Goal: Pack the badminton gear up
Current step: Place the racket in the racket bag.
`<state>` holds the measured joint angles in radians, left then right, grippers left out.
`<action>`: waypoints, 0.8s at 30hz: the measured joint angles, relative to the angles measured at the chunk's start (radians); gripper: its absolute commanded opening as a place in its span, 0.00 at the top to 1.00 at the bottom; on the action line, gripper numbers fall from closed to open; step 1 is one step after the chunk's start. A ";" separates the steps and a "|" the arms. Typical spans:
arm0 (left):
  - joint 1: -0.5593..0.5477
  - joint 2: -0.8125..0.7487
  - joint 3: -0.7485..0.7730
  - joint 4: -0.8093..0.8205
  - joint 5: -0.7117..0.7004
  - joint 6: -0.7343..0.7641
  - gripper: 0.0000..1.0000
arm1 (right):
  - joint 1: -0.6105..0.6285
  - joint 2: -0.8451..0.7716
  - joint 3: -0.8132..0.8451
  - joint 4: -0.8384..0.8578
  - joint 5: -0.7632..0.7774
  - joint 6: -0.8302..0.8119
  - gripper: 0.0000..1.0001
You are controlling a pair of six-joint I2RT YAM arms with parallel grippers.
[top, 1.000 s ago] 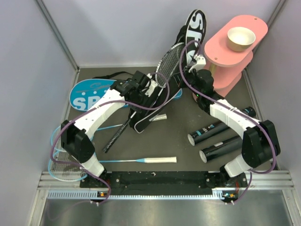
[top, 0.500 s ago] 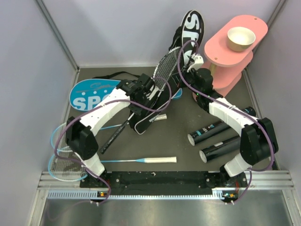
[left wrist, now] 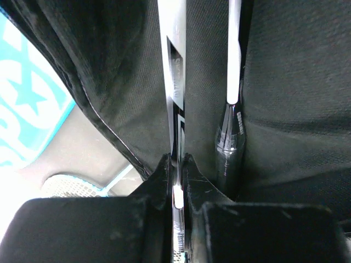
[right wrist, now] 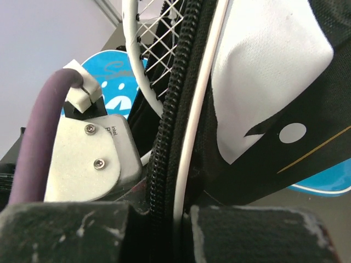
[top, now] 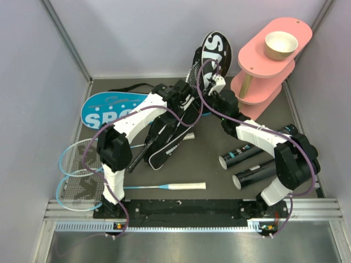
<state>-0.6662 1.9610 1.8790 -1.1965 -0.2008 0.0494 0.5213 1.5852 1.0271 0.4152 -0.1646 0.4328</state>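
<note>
Racket shaft [left wrist: 173,66] clamped in left claw [left wrist: 176,164], inside black bag [left wrist: 285,82]; right claw [right wrist: 181,205] clamped on bag's zippered rim.

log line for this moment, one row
left jaws: shut on racket shaft | right jaws: shut on black bag edge | loose on table: blue bag, tubes

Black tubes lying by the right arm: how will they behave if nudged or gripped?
The upper tube and lower tube are round and lie on their sides, so a sideways nudge would probably roll them. Their near ends look open, so they are likely hollow and light, and may skid before a grip takes. They lie close together, so one that rolls might bump the other.
</note>
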 measured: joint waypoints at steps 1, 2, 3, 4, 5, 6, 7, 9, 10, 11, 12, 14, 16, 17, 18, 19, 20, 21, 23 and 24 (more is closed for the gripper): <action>-0.001 0.005 0.008 -0.005 -0.003 -0.002 1.00 | 0.006 0.003 -0.002 0.000 0.003 0.002 1.00; -0.002 0.007 0.010 -0.012 -0.007 -0.004 1.00 | 0.010 0.006 -0.003 0.000 0.005 0.003 1.00; -0.002 0.008 0.011 -0.018 -0.010 -0.006 1.00 | 0.011 0.007 -0.005 0.002 0.005 0.005 1.00; -0.002 0.011 0.019 -0.025 -0.010 -0.008 1.00 | 0.012 0.008 -0.005 0.003 0.003 0.005 1.00; -0.002 0.019 0.038 -0.037 -0.006 -0.009 1.00 | 0.012 0.011 -0.005 0.008 -0.002 0.005 1.00; -0.002 0.032 0.073 -0.051 0.002 -0.011 1.00 | 0.012 0.013 -0.005 0.012 -0.005 0.006 1.00; -0.002 0.045 0.105 -0.054 0.011 -0.013 1.00 | 0.012 0.014 -0.005 0.014 -0.009 0.010 1.00; -0.002 0.064 0.170 -0.044 0.039 -0.028 1.00 | 0.013 0.016 -0.006 0.027 -0.017 0.028 1.00; -0.002 0.064 0.182 -0.024 0.054 -0.036 1.00 | 0.013 0.016 -0.007 0.040 -0.021 0.043 1.00; -0.002 0.060 0.182 -0.008 0.064 -0.049 1.00 | 0.014 0.016 -0.010 0.061 -0.023 0.056 1.00; -0.001 0.058 0.179 0.011 0.074 -0.060 1.00 | 0.015 0.016 -0.018 0.086 -0.025 0.074 1.00; 0.001 0.048 0.149 0.069 0.090 -0.084 1.00 | 0.024 0.016 -0.035 0.122 -0.021 0.102 1.00; 0.006 0.042 0.118 0.113 0.106 -0.109 1.00 | 0.038 0.016 -0.064 0.155 -0.021 0.140 1.00; 0.007 0.041 0.107 0.129 0.108 -0.121 1.00 | 0.044 0.016 -0.078 0.169 -0.019 0.158 1.00; 0.007 0.041 0.100 0.140 0.107 -0.130 1.00 | 0.050 0.016 -0.089 0.177 -0.016 0.174 1.00; 0.007 0.041 0.096 0.146 0.106 -0.137 1.00 | 0.053 0.018 -0.100 0.184 -0.014 0.188 1.00; 0.007 0.041 0.096 0.146 0.106 -0.143 1.00 | 0.055 0.020 -0.106 0.188 -0.012 0.201 1.00; 0.007 0.041 0.096 0.146 0.107 -0.151 1.00 | 0.055 0.021 -0.113 0.195 -0.008 0.215 1.00; 0.006 0.041 0.096 0.150 0.108 -0.164 1.00 | 0.055 0.021 -0.120 0.208 0.000 0.233 1.00; 0.006 0.041 0.096 0.150 0.107 -0.171 1.00 | 0.055 0.021 -0.123 0.214 0.002 0.239 1.00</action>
<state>-0.6598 2.0022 1.9747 -1.0462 -0.0940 -0.1219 0.5762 1.6062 0.9043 0.6289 -0.1627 0.6716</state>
